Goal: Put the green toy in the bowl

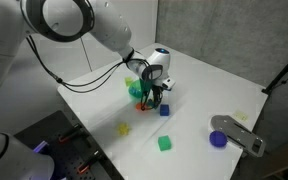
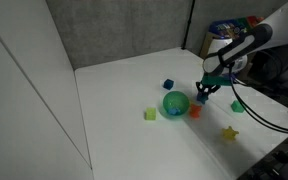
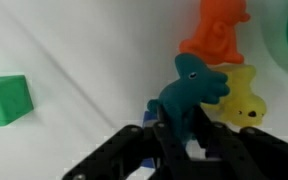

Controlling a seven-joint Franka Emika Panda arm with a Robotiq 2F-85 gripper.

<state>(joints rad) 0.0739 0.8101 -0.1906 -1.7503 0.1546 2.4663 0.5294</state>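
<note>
White tabletop (image 1: 199, 100), bearing all the items below. Robot arm (image 1: 94, 30), white, reaching in over one corner of the tabletop to about its middle. Bowl (image 2: 175, 102), round, teal-green, near the middle of the tabletop and just beside the tool, upright. Tool (image 2: 205, 92), black, pointing down beside the bowl; in the wrist view its fingers are closed on the lower body of the green toy. Green cube (image 1: 165, 143), bright green, lying alone toward the near edge in an exterior view and well apart from the tool. Purple round object (image 1: 218, 139), near a side edge, well apart from the bowl. Blue cube (image 1: 165, 110), small, just beside the tool. Green toy (image 3: 192, 88), dark teal animal figure, upright between the tool's fingers with its head above them, outside the bowl; whether its base touches the tabletop cannot be told. Orange toy (image 3: 219, 30), beyond the green toy, near the bowl's rim. Yellow toy (image 3: 242, 100), close beside the green toy. Pale yellow-green piece (image 1: 123, 128), smallest, near the purple round object.
</note>
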